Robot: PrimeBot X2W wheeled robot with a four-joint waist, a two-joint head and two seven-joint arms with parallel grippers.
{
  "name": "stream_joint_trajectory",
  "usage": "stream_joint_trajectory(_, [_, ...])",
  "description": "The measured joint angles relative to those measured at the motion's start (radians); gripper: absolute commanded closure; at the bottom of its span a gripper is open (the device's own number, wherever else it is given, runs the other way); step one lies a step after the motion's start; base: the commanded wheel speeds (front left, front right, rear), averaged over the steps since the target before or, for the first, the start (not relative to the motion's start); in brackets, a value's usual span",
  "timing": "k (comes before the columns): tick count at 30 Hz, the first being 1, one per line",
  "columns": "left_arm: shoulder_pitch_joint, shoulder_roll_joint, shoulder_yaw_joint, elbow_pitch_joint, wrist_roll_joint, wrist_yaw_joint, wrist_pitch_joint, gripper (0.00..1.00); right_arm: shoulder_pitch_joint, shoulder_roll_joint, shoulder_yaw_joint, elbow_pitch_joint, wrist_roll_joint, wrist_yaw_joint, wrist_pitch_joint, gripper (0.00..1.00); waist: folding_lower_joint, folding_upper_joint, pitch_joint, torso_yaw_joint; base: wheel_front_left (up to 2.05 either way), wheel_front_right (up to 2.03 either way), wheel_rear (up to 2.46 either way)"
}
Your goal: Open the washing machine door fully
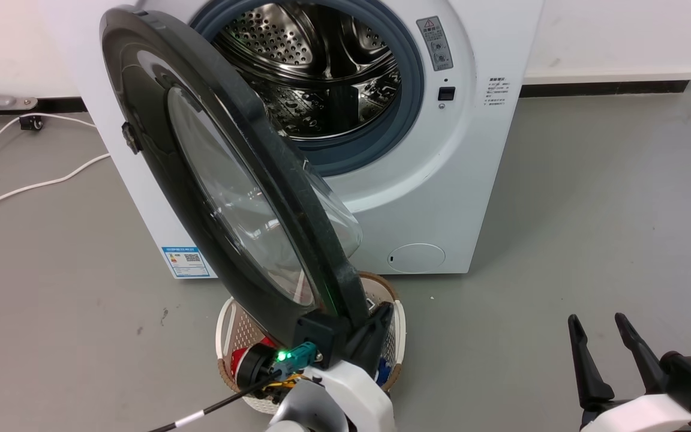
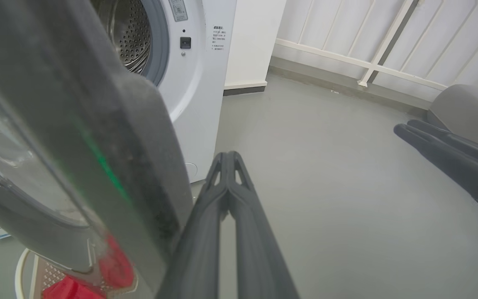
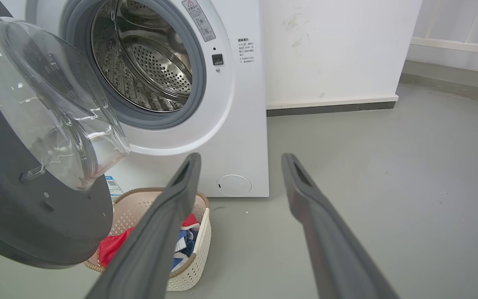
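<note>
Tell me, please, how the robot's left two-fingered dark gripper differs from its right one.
The left gripper is shut, fingers together; the right gripper is open, fingers spread. The left sits beside the rim of the glossy black round washing machine door; the right hangs apart over the grey floor. Both have long dark fingers.

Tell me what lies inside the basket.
In the basket lie red cloth and blue cloth. The door and the right gripper cover the rest.

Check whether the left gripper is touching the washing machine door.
Touching. Left wrist view: the washing machine door meets the side of the left gripper along its dark rim, jaws shut, no gap visible.
</note>
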Motion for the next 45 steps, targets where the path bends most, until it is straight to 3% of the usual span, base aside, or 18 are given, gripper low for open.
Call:
stream_joint_trajectory(20, [0.037, 0.013, 0.010, -0.012, -0.013, 0.037, -0.022, 1.00, -0.003, 0.001, -0.026, 0.015, 0.008, 0.000, -0.009, 0.00, 0.0000, 0.0000, -0.005, 0.062, 0.00, 0.00, 0.00])
stream_joint_trajectory(41, [0.107, 0.031, 0.007, -0.079, -0.014, 0.089, -0.052, 1.00, -0.001, 0.002, -0.041, 0.017, 0.018, 0.000, -0.006, 0.00, -0.0001, 0.0000, -0.010, 0.269, 0.00, 0.00, 0.00])
stream_joint_trajectory(45, [0.119, 0.053, 0.063, -0.068, -0.032, 0.119, -0.083, 1.00, -0.003, 0.002, -0.047, 0.025, 0.025, 0.000, -0.009, 0.00, -0.0001, 0.0000, -0.006, 0.359, 0.00, 0.00, 0.00])
